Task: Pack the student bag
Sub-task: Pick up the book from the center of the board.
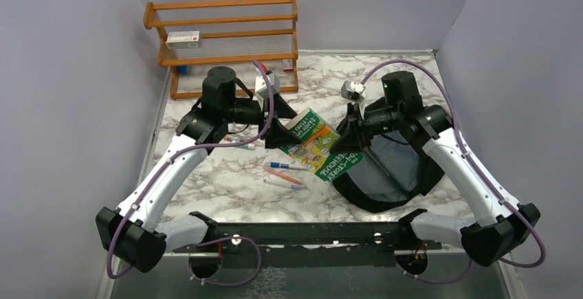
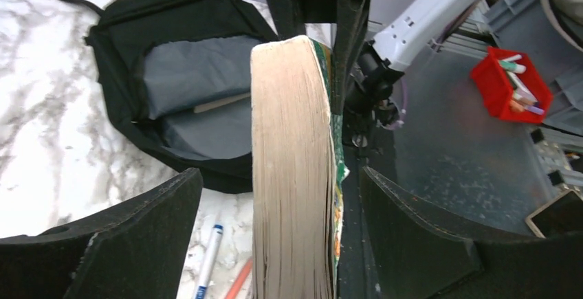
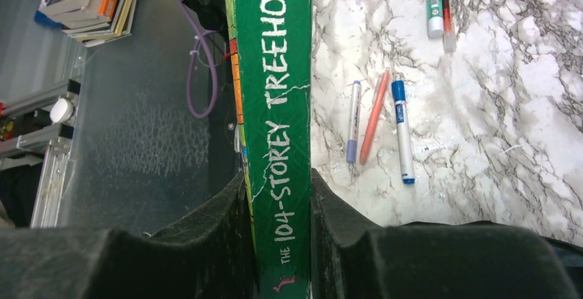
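Observation:
A thick green paperback (image 1: 315,142), "The 104-Storey Treehouse", is held tilted above the table between the two arms. My right gripper (image 3: 278,183) is shut on its green spine (image 3: 278,106), both pads pressed against the covers. Around the pale page edge (image 2: 292,175) my left gripper (image 2: 278,172) stands open, with a gap on each side of the book. The student bag (image 1: 392,175), black with a grey lining, lies unzipped on the table under the right arm. In the left wrist view the bag (image 2: 124,72) shows a tan book edge (image 2: 221,102) inside it.
Three pens (image 1: 283,174) lie on the marble below the book, also pens (image 3: 377,117) in the right wrist view. A glue stick (image 3: 434,10) and a marker lie further left. A wooden rack (image 1: 227,38) stands at the back left. A red bin (image 2: 512,82) sits off the table.

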